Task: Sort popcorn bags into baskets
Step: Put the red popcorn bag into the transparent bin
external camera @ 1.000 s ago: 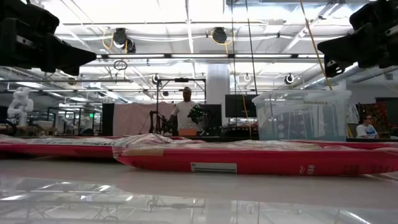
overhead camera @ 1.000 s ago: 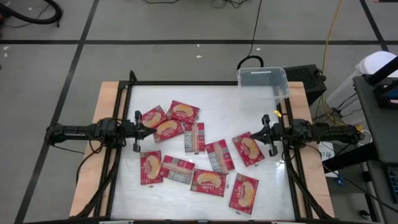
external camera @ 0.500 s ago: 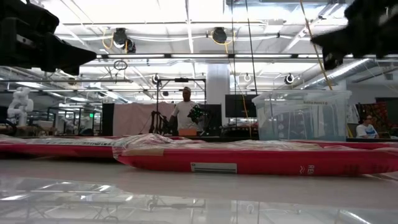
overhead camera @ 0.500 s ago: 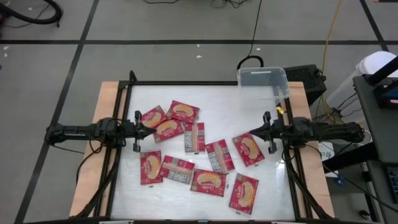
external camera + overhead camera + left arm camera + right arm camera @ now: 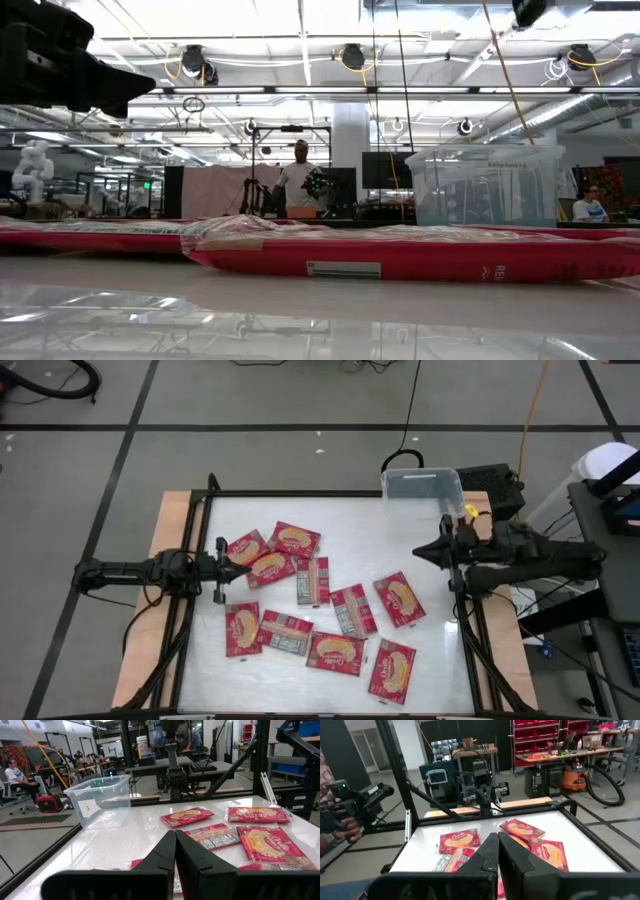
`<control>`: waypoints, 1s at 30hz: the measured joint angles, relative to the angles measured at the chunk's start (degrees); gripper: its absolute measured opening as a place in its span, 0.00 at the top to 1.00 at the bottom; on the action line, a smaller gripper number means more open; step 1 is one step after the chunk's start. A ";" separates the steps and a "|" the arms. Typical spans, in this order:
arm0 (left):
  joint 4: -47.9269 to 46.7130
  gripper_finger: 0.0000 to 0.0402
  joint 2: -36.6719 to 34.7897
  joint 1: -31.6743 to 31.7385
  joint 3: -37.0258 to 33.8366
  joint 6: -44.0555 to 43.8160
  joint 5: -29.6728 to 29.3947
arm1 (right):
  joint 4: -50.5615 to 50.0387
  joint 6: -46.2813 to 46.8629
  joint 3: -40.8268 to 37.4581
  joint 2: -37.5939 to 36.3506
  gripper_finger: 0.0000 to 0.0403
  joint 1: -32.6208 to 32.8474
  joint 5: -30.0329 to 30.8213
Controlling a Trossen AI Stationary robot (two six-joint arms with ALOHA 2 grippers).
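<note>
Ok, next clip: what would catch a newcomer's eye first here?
The red popcorn bags scattered flat across the middle of the white table, none in the clear bin at its far right corner. Both grippers are shut and empty: the left gripper by the bags' left edge, the right gripper raised near the bin.

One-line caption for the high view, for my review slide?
Popcorn bags lie scattered on the table, clear bin empty at one corner, both arms' tools shut.

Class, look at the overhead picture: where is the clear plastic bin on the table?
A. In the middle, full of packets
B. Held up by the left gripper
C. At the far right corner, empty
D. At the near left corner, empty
C: the clear bin sits at the table's far right corner with no red packets inside it.
</note>
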 joint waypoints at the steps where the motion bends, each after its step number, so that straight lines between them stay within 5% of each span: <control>1: 0.14 0.96 0.00 0.00 0.00 -0.01 0.00 | -1.82 0.00 2.16 1.48 1.00 0.01 0.00; 17: 0.60 0.96 0.00 -0.02 0.00 -2.05 -0.73 | -25.29 5.91 26.35 21.17 1.00 -0.01 0.07; 24: 3.56 0.96 0.02 -0.13 1.30 -2.86 -0.73 | -33.25 9.57 27.47 26.90 1.00 0.01 2.68; 30: -3.56 0.96 1.91 -0.07 11.33 -2.25 -1.20 | -39.74 10.95 27.05 32.66 1.00 0.72 2.56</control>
